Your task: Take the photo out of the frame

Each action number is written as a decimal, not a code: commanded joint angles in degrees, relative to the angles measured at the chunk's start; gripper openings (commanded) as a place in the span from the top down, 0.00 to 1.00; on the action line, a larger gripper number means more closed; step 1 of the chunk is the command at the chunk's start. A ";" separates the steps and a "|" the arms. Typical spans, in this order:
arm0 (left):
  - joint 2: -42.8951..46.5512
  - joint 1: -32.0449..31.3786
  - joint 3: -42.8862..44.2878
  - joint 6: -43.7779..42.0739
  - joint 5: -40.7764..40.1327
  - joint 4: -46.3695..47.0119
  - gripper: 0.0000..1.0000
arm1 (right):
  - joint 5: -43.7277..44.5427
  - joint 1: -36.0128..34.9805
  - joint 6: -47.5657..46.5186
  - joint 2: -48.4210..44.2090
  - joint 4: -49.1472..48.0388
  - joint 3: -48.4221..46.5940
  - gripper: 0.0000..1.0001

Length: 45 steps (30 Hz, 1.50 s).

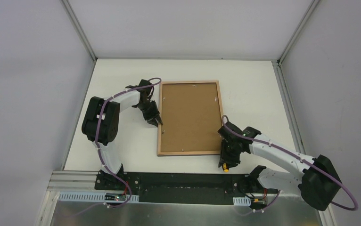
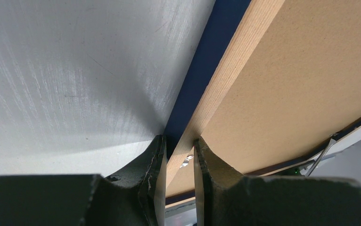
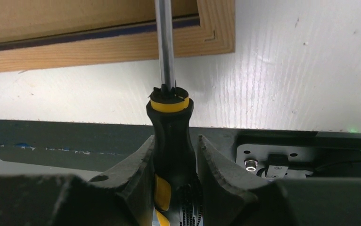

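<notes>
White walls are seen around the pale bench (image 1: 122,141), on which the frame (image 1: 188,152) is laid with its back turned up, near the middle and between the two arms. Its light wooden rim is shown around the brown backing board (image 1: 190,117), which fills the opening.

The left end effector (image 1: 156,120) is placed at the left long side of the frame. In the left wrist view, this end effector (image 2: 178,143) is clenched on the edge of the frame (image 2: 225,70): one finger is set against the dark blue side and the other against the backing board (image 2: 301,84).

The right end effector (image 1: 226,157) is positioned just beside the near right corner of the frame. A screwdriver (image 3: 169,122) with a black and yellow handle is grasped in it (image 3: 175,141), and the metal shaft is pointed across the rim (image 3: 122,47) at that corner. The tip is cut off by the picture edge, so what it touches cannot be told.
</notes>
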State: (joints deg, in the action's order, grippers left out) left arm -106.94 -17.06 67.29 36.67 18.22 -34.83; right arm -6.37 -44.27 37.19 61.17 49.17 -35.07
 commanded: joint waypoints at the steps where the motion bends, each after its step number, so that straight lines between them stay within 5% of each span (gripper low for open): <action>1: -5.48 0.27 -4.77 0.43 -6.40 -3.98 1.00 | 2.31 0.86 -1.87 4.22 -3.06 -3.49 1.00; 10: -5.54 0.39 -4.61 -0.23 -5.75 -4.17 1.00 | -0.87 4.06 -9.90 14.03 -10.60 -12.78 1.00; 19: -3.75 0.51 -3.42 -3.31 -1.76 -4.03 1.00 | 3.75 8.67 -13.69 10.60 -0.72 -23.35 1.00; 27: 1.55 1.50 -0.84 -7.60 2.95 -3.76 0.48 | 3.15 13.44 -13.66 10.05 -0.31 -27.80 1.00; 31: 2.70 2.56 1.48 -9.17 4.76 -3.34 0.32 | 3.25 13.51 -12.75 8.52 -1.53 -26.30 1.00; 36: 1.77 3.49 6.26 -11.17 4.50 -3.23 0.23 | 3.73 13.51 -12.68 6.52 -2.03 -24.96 1.00; 45: -9.94 6.85 22.41 -12.99 7.32 -3.26 0.22 | 2.81 13.56 -15.58 4.48 -0.79 -26.59 1.00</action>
State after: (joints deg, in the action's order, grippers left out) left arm -111.53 -11.70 82.76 26.30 23.68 -37.17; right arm -3.62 -30.83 23.66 67.99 47.42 -60.03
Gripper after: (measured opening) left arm 0.786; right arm 0.352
